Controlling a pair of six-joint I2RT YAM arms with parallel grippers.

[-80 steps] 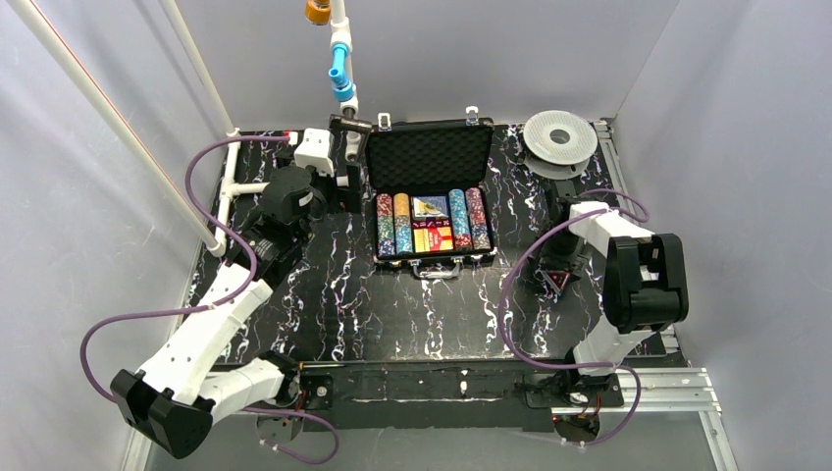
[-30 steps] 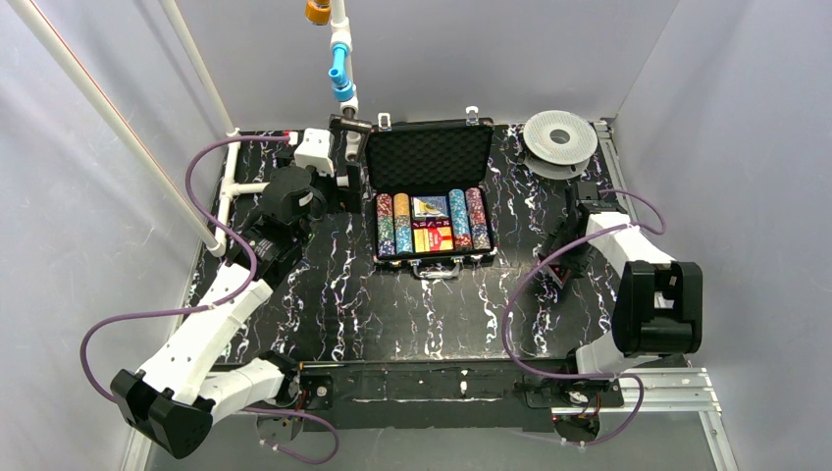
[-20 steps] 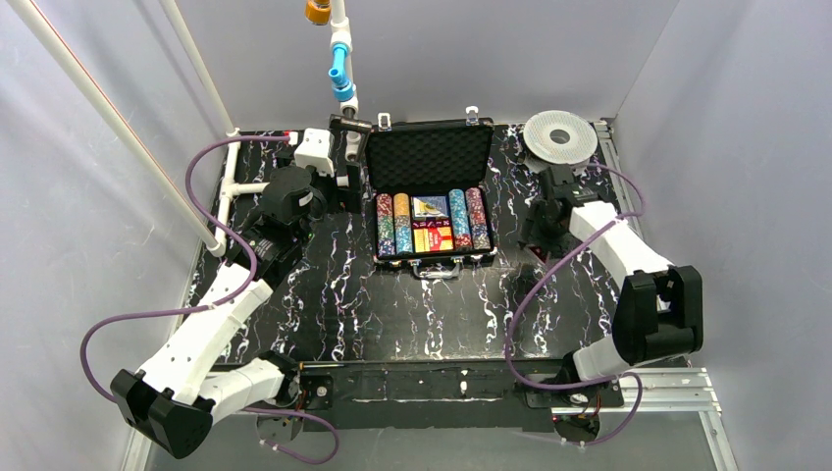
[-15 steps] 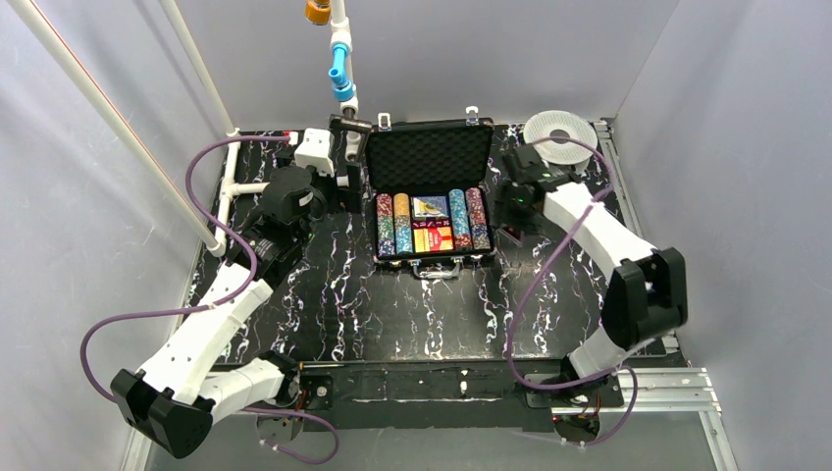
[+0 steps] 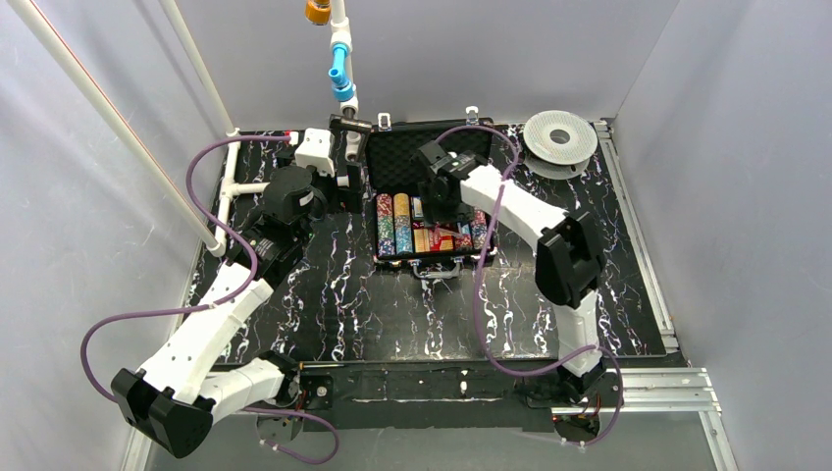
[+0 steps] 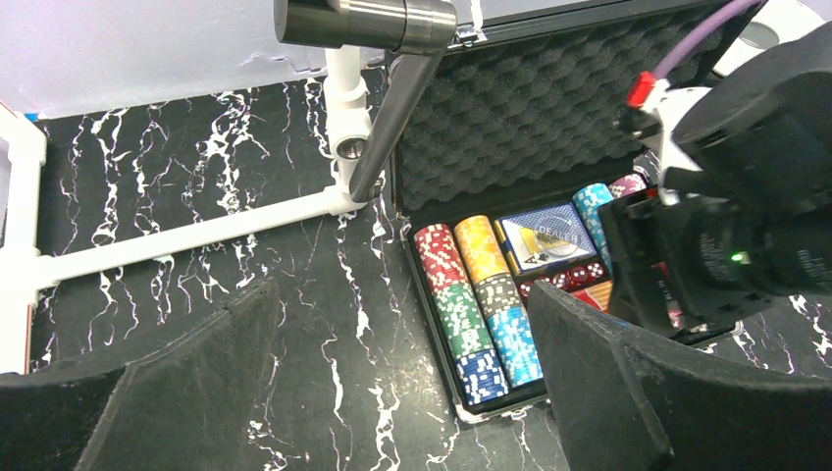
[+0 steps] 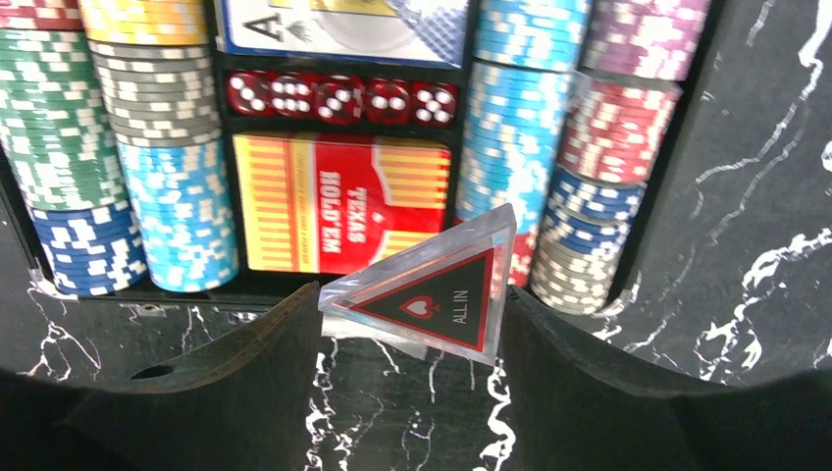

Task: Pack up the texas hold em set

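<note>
Because the lid of the briefcase point(image 5: 388, 162) stands open at the far middle of the bench point(image 5: 343, 294), the tray is reachable from above, and the right fingers point(image 7: 549, 363) hang over its near edge, pinching a clear triangular token point(image 7: 432, 294) by two opposite sides. That grip leaves the black-and-red face marked "ALL IN" in view and, I judge, the underside free to be set down. The token sits tilted between the fingers, lined up over the near corner of the red-and-yellow deck point(image 7: 343, 201) and the blue chip column beside it. Which slot it is meant for I cannot tell. The left fingers point(image 6: 196, 383) are spread wide with nothing between them, off to the case's left, probably waiting clear of the work. The case is black, with egg-crate foam in the lid. Its tray holds chip rows point(image 7: 59, 137) in green, blue, grey, red, yellow and pink on both sides, a line of red dice point(image 7: 338, 96) across the middle, and a blue-backed deck point(image 7: 343, 25) beyond them.
</note>
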